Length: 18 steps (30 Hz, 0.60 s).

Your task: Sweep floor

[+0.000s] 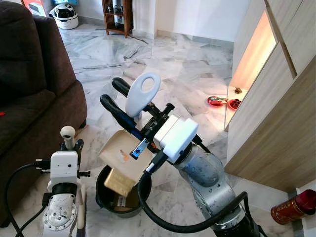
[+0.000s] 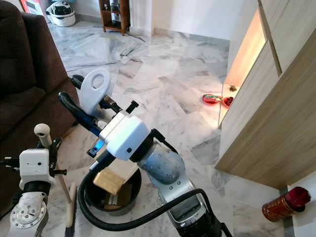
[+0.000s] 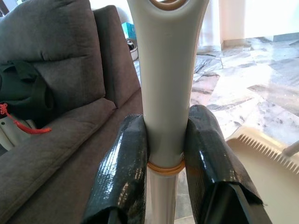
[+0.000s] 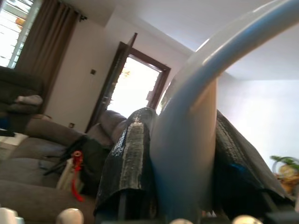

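Closest in, the left hand (image 3: 163,154) is clamped on the pale broom handle (image 1: 67,134), one black finger pressed to each side of the shaft, the rounded knob standing upright just beside the sofa (image 1: 34,94). Next out, the right hand (image 1: 116,101) grips the white dustpan handle (image 1: 142,94), fingers closed tight on either side of the loop. The cream dustpan (image 1: 123,153) is tipped over the dark bin (image 1: 106,200), and a tan block sits at the bin's mouth under the pan's lip. Looks like the emptying step: to do it well, keep the pan's edge inside the rim and tilt steeply enough that everything slides off without spilling onto the marble floor (image 1: 177,69). The broom should stay upright and clear of the bin. Further out, red dishes with small things in them stand by the wooden cabinet (image 1: 276,123).
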Tool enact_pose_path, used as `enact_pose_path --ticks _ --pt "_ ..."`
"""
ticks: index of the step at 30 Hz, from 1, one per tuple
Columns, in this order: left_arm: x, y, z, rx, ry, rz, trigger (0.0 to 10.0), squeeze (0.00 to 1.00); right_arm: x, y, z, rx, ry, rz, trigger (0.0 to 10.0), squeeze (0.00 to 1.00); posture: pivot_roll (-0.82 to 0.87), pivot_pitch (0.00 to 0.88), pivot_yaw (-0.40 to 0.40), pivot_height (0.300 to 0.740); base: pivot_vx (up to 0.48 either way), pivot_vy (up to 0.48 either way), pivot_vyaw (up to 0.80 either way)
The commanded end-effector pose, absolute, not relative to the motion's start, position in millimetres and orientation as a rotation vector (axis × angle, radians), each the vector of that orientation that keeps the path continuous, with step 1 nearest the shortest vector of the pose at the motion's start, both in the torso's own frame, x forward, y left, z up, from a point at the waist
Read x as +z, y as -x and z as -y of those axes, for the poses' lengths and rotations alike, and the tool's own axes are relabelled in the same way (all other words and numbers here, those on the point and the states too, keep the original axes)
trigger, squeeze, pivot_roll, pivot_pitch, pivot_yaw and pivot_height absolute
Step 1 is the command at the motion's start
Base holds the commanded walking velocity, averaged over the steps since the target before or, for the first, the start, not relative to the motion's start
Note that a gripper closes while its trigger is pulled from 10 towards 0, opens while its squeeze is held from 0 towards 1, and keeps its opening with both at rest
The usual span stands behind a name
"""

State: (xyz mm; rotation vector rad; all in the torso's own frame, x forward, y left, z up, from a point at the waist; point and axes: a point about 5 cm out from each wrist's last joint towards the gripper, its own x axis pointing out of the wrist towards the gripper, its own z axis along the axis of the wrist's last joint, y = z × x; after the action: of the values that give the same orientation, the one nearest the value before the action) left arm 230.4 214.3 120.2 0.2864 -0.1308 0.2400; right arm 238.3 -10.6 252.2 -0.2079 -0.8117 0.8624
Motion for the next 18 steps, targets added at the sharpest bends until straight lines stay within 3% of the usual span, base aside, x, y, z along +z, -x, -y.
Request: enact_pose_path --ticks 1,6,11,13,18 --pt "128 -233 -213 0.224 -0.309 0.181 10.0 0.00 269 -237 15 0.819 0.233 0.908 10.0 0.00 0.06 0.095 -0.020 0.740 0.000 0.000 0.00" --pt "126 -233 -210 0.209 -0.319 0.178 10.0 0.00 265 -245 22 0.734 0.277 0.875 10.0 0.00 0.06 0.095 -0.020 0.740 0.000 0.000 0.00" --pt "126 -233 -209 0.205 -0.316 0.177 10.0 0.00 268 -269 50 0.443 0.373 0.848 10.0 0.00 0.05 0.092 -0.018 0.740 0.000 0.000 0.00" --pt "126 -233 -209 0.204 -0.314 0.176 10.0 0.00 264 -281 68 0.368 0.326 0.763 10.0 0.00 0.05 0.094 -0.017 0.740 0.000 0.000 0.00" --pt "125 -233 -208 0.196 -0.312 0.174 10.0 0.00 256 -286 83 0.330 0.286 0.711 10.0 0.00 0.04 0.095 -0.018 0.740 0.000 0.000 0.00"
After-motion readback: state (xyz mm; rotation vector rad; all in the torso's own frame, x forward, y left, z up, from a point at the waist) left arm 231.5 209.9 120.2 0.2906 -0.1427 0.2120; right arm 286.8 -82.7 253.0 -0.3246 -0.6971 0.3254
